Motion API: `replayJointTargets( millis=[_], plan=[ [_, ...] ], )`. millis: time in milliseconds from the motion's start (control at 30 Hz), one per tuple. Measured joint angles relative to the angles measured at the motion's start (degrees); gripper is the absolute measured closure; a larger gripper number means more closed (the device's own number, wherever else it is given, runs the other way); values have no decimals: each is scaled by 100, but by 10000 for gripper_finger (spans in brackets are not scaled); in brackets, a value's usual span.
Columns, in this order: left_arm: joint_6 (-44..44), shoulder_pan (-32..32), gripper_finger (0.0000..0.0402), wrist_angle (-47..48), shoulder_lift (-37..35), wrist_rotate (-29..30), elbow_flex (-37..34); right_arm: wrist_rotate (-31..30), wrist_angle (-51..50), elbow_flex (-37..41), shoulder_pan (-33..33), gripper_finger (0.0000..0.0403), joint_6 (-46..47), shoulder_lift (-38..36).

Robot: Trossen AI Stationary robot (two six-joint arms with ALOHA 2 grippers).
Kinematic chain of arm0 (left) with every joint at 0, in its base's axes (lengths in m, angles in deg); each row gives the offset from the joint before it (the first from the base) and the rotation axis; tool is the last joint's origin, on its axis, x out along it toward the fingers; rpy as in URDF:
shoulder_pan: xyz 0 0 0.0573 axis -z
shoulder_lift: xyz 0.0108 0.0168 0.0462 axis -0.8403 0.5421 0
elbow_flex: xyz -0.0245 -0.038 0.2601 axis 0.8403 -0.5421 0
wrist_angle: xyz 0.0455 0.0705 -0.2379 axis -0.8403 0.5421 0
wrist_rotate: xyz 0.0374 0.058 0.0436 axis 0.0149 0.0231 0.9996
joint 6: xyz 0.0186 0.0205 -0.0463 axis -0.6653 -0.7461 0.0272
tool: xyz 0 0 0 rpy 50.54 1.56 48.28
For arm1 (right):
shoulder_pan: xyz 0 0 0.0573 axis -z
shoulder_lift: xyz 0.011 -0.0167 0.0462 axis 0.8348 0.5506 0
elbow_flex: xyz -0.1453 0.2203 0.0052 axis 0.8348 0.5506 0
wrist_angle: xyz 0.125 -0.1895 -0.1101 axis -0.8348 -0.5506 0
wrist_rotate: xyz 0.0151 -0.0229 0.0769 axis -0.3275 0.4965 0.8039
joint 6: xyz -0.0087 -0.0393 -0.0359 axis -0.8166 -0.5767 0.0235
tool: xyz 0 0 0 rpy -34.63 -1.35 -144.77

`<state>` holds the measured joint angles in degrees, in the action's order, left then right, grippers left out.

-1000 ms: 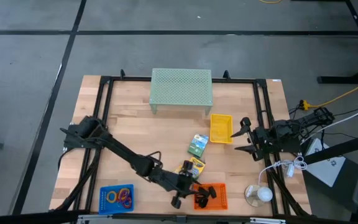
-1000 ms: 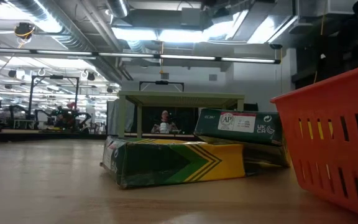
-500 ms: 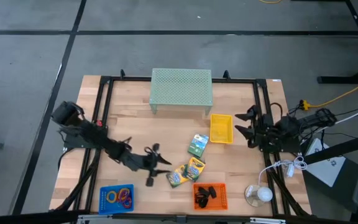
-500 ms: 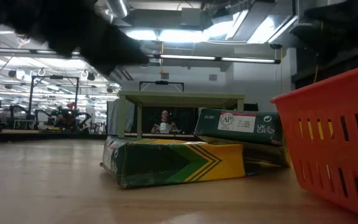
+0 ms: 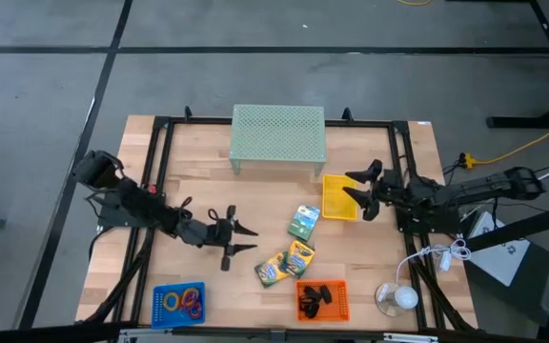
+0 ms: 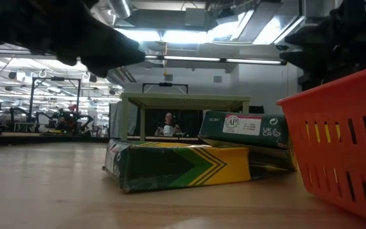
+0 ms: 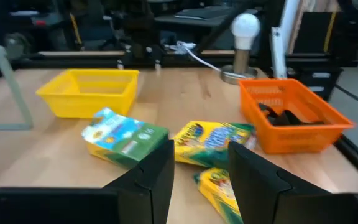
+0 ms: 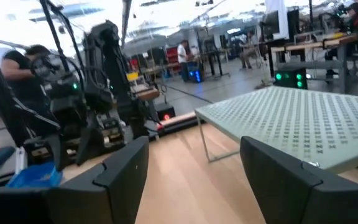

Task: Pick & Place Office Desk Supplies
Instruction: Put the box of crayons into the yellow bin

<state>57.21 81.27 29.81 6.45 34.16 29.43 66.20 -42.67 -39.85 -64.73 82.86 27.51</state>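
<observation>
Three green-and-yellow crayon boxes (image 5: pixel 303 221) (image 5: pixel 299 255) (image 5: pixel 271 272) lie on the wooden table, one propped on another; the left wrist view shows them too (image 7: pixel 126 137) (image 7: pixel 213 137). Black clips (image 5: pixel 313 297) lie in the orange basket (image 5: pixel 339 303). Coloured rings (image 5: pixel 192 301) lie in the blue basket (image 5: pixel 165 303). My left gripper (image 5: pixel 248 240) (image 7: pixel 197 180) hangs open above bare table left of the boxes, pointing at them. My right gripper (image 5: pixel 351 189) (image 8: pixel 194 180) stands open over the right rim of the yellow basket (image 5: pixel 336 202).
A pale green mesh riser (image 5: pixel 277 138) stands at the far middle. A lamp with a white bulb (image 5: pixel 396 297) stands at the near right corner. A black frame (image 5: pixel 160 171) runs along the table's sides. Bare wood lies between the riser and the boxes.
My left gripper has drawn back from the orange basket at the near edge toward the table's left and far side, still open, uncovering the nearest crayon box. My right gripper has swung from the right edge toward the yellow basket, turning as it went.
</observation>
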Motion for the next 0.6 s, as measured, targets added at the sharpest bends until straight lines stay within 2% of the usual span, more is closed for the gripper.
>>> replayJointTargets(
  millis=[167,333,433,600],
  plan=[
    [-332,-474,256,-134,0,-665,0,39,61,-604,72,147,115,1227],
    [-409,-1137,256,-134,-108,-2004,2,-154,58,-1618,72,147,-515,2743],
    [-473,-1400,256,102,-314,-2423,4,-340,128,-2204,105,147,-704,3393],
    [-947,-1582,256,993,-1070,-2487,4,608,385,-2972,311,147,-771,4110]
  ],
)
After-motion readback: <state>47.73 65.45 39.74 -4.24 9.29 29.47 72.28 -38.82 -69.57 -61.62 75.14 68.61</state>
